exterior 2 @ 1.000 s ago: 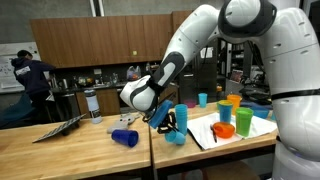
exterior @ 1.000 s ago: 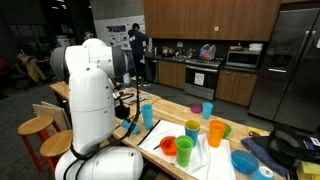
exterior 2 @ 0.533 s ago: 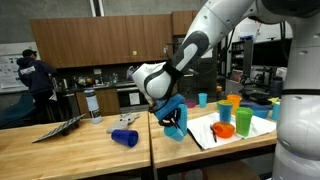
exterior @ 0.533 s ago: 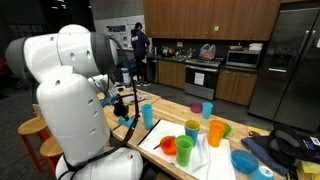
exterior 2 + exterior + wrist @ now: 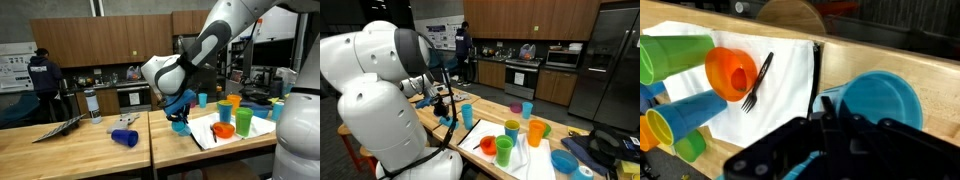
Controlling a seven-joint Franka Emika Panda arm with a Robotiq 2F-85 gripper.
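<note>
My gripper [image 5: 825,118] hangs over the wooden table [image 5: 890,55], just left of an upright blue cup [image 5: 880,97]. Its fingers nearly meet in the middle and hold another blue cup. In both exterior views the gripper [image 5: 180,103] [image 5: 446,108] is beside and slightly above the upright blue cup [image 5: 181,126] [image 5: 467,114], which stands off the corner of a white towel [image 5: 780,75]. On the towel lie a black fork [image 5: 757,82] and an orange cup [image 5: 732,72]. A black knife [image 5: 817,72] lies along the towel's edge.
More cups stand on the towel: green [image 5: 675,52], blue [image 5: 690,112], yellow [image 5: 660,128]. A blue bowl [image 5: 565,160] sits at its far end. Another blue cup lies on its side [image 5: 124,138]. A person [image 5: 42,85] stands in the kitchen behind.
The arm swung toward the towel and the gripper rose slightly, coming beside the upright blue cup. The held cup rose with it; the other cups stayed put. The person in the background shifted.
</note>
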